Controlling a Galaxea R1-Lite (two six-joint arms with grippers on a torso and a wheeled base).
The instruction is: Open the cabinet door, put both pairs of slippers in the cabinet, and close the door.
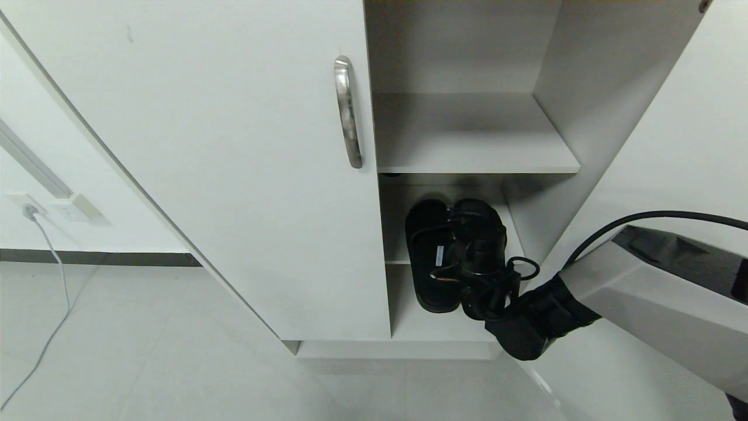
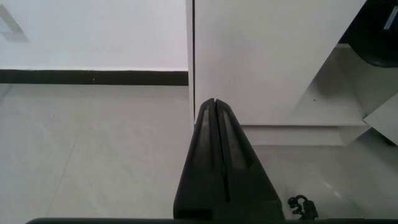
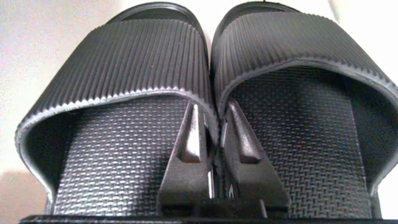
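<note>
First, from the head: the pair of black slippers (image 1: pixel 429 245) sits in the open right half of the cabinet (image 1: pixel 584 88), below the upper shelf (image 1: pixel 467 134), with the right jaws at its near end; the left door (image 1: pixel 234 175) is shut; next, the left wrist: the left jaws are pressed together above the floor (image 2: pixel 93 155), near the cabinet's base; last, the right wrist: the right jaws are clamped on the slippers' touching inner strap edges.
</note>
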